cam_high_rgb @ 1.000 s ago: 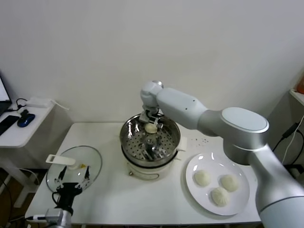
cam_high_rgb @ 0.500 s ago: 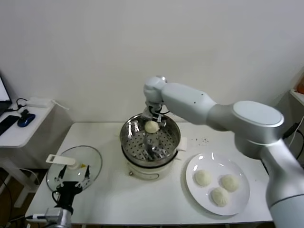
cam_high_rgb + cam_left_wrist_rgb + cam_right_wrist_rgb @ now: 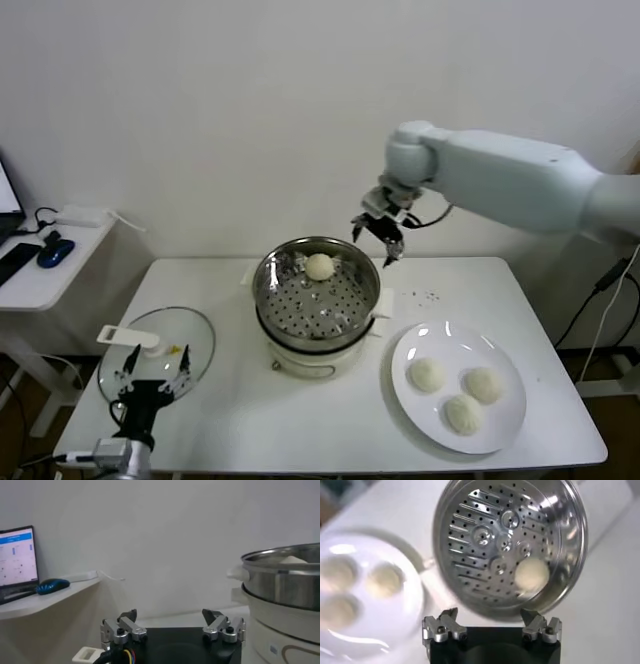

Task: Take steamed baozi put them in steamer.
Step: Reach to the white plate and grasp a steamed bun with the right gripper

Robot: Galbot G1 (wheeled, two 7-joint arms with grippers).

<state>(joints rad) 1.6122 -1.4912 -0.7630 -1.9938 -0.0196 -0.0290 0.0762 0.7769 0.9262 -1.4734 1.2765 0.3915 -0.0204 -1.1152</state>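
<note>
Now the right pincer (image 3: 377, 241) is seen released and empty, withdrawn above and beside the steamer (image 3: 316, 292). One baozi (image 3: 319, 266) has been left below it in the basket; three baozi (image 3: 456, 392) remain on the plate (image 3: 505, 425). The left pincer (image 3: 151, 374), also released, is parked over the tabletop (image 3: 300, 420).

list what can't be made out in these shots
- Plate and its three baozi, right wrist view: blurred; surface detail lost.
- Steamer, left wrist view: cut off by the frame edge; only the top of the baozi inside shows over the rim.
- Glass lid, head view: the left gripper covers part.
</note>
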